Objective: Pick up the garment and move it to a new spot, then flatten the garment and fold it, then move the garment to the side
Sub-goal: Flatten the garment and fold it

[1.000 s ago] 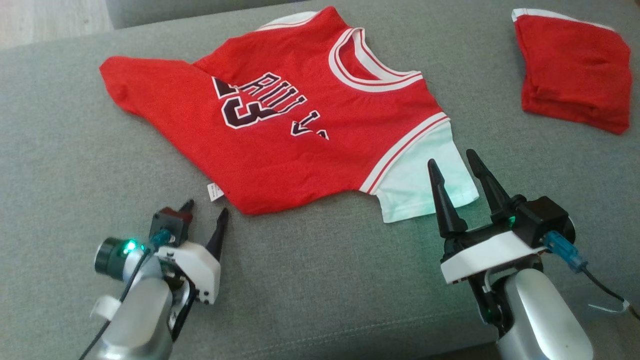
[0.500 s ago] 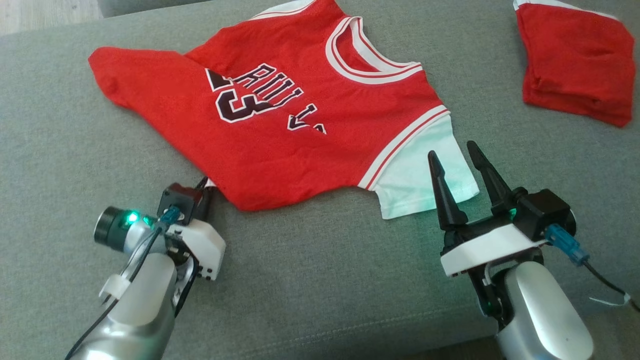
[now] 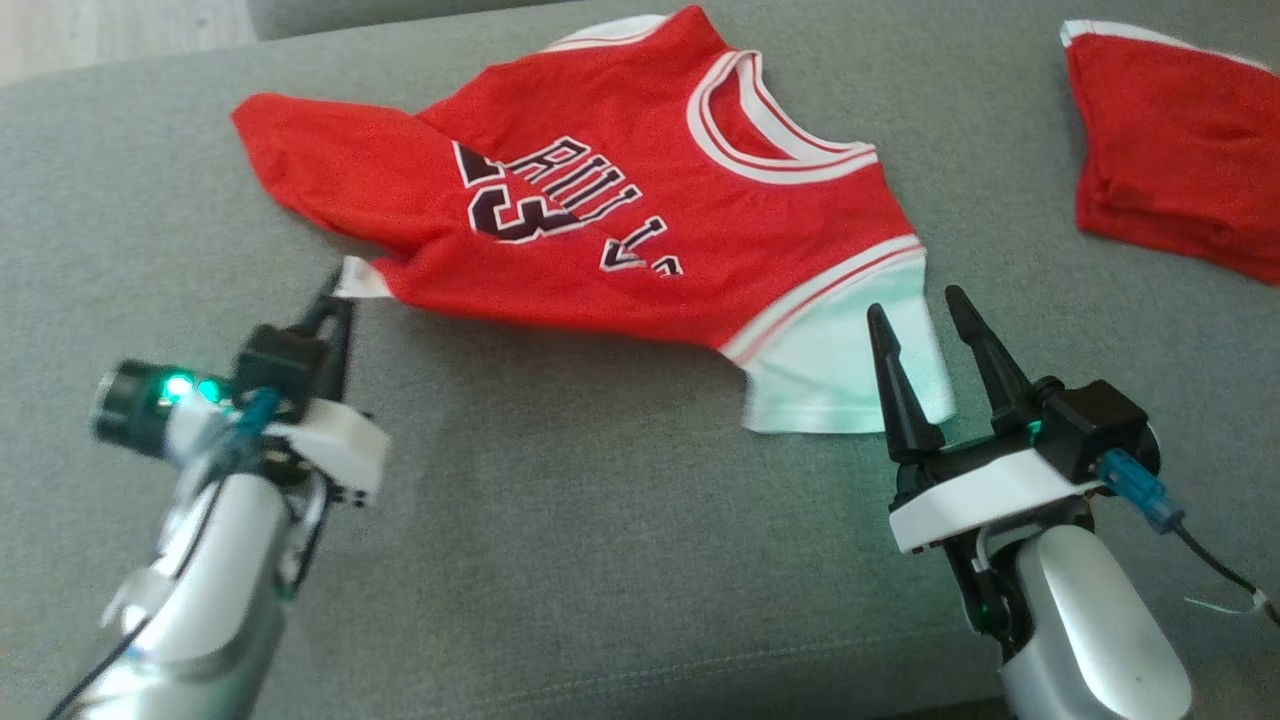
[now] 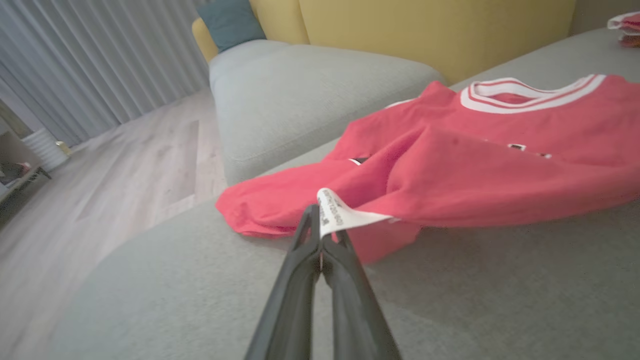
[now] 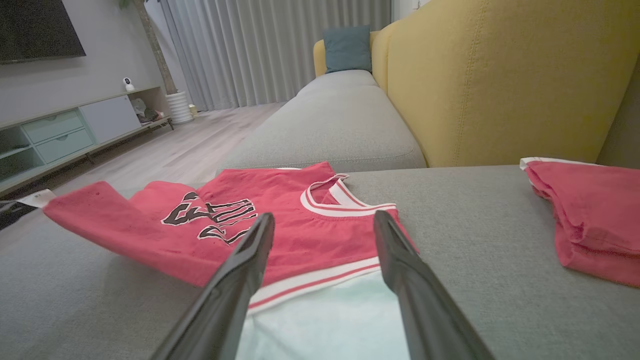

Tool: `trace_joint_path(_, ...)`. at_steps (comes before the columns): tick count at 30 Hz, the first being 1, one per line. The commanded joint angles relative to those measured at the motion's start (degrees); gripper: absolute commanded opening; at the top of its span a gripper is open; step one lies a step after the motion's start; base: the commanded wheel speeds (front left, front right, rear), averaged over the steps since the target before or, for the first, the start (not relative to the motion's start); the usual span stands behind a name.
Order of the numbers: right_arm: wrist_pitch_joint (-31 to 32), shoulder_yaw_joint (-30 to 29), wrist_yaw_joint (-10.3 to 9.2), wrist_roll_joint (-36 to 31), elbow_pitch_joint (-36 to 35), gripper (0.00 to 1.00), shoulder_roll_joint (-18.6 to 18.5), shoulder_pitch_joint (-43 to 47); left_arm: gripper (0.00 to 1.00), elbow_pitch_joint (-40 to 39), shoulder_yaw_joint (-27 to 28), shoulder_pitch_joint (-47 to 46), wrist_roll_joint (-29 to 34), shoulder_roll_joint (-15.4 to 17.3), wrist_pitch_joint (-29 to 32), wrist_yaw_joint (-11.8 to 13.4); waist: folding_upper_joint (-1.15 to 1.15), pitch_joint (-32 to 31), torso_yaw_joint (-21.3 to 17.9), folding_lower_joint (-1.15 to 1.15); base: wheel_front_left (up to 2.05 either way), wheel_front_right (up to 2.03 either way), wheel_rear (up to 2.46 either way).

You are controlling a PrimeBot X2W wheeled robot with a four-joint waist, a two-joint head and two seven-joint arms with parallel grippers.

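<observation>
The garment (image 3: 800, 215) is seen from above by the head camera and, closely, low across the couch (image 3: 600, 560) by both wrist cameras

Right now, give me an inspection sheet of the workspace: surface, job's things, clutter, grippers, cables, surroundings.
Surface: grey sofa cushion, bare in front of both arms.
Job's things: garment rumpled, its left part folded across the lettering, white sleeve showing at the near right.
Clutter: plain red cloth, folded, apart from the garment.
Grippers: left gripper shut on the garment's white tag, that corner lifted; right gripper open over the white sleeve, holding nothing.
Cables: black cable with a blue plug at the right wrist; another along the left forearm.
Surroundings: yellow sofa back, teal pillow, curtains, wooden floor.
</observation>
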Motion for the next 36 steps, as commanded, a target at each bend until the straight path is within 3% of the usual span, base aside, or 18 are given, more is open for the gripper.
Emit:
trace_joint_path(1,-0.8,1.3,0.37,0.2,-1.4,1.0,0.2,-1.0,0.0,-3.5,3.2,-0.9,0.6,3.2,-0.7,0.9,0.0,-0.6,0.7,0.0,0.0,0.0,0.0)
trace_joint_path(9,-1.0,1.9,0.37,1.2,0.0,1.0,0.2,-0.8,0.0,-14.7,5.0,2.8,4.2,9.8,0.3,5.2,0.0,-2.1,1.8,0.0,0.0,0.0,0.0)
trace_joint_path(15,-1.3,2.2,0.37,1.7,0.5,1.0,0.2,-0.8,0.0,-26.1,7.6,9.3,7.1,13.8,5.8,11.7,0.0,-2.0,1.4,0.0,0.0,0.0,0.0)
trace_joint_path(24,-1.6,2.4,0.37,1.6,1.0,1.0,0.2,-1.7,0.0,-28.1,8.9,24.0,1.7,11.2,8.3,15.8,0.0,-0.9,0.2,0.0,0.0,0.0,0.0)
trace_joint_path(34,-1.7,2.7,0.37,1.7,1.5,1.0,0.2,-2.1,0.0,-24.3,2.6,27.8,-2.0,5.1,8.6,12.3,0.0,-0.5,1.4,0.0,0.0,0.0,0.0)
trace_joint_path(35,-1.7,2.9,0.37,1.7,1.6,1.0,0.2,-2.2,0.17,-23.4,2.5,27.6,-2.8,4.6,8.6,11.7,0.0,-0.6,1.5,0.0,0.0,0.0,0.0)
trace_joint_path(36,-1.7,3.0,0.37,1.8,1.7,1.0,0.2,-2.1,0.71,-22.6,2.5,27.5,-3.8,4.1,8.2,11.0,0.0,-0.7,1.7,0.0,0.0,0.0,0.0)
